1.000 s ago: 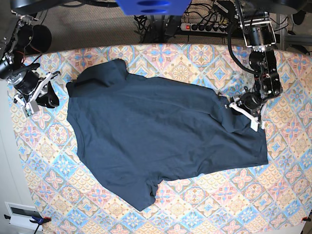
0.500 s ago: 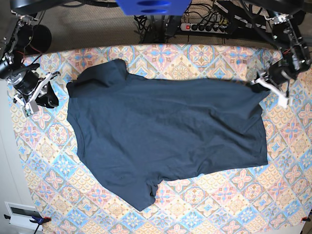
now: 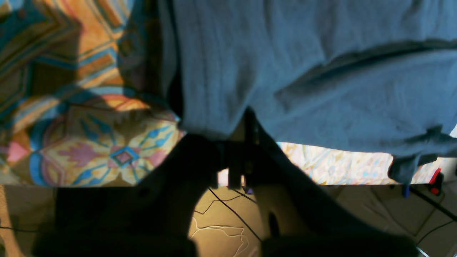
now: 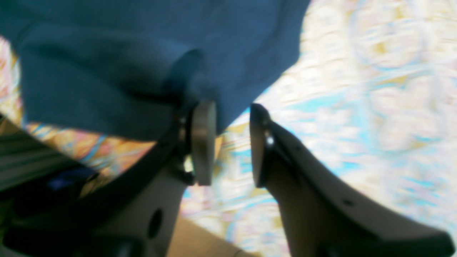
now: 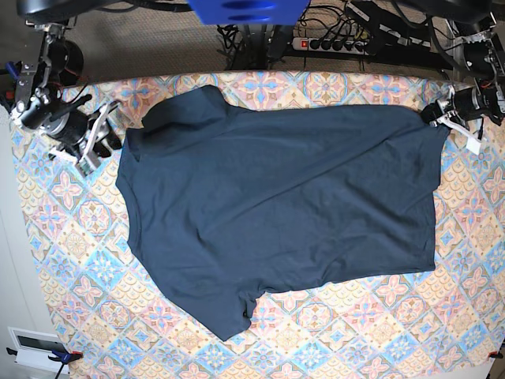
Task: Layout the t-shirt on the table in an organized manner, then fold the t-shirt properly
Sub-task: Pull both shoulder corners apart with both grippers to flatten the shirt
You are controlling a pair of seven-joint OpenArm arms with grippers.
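Now my left gripper (image 5: 447, 116), clamped on the t-shirt (image 5: 276, 205), has stretched it lengthwise across the table (image 5: 379, 332); right gripper (image 5: 102, 130) jaws are apart.

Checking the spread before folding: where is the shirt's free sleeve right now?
In the base view the sleeve lies flat at the shirt's bottom-left, on the table near its front edge, away from both tools.

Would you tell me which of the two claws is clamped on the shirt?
The left claw, pinching the t-shirt at its hem corner; the right claw stands open beside the shirt.
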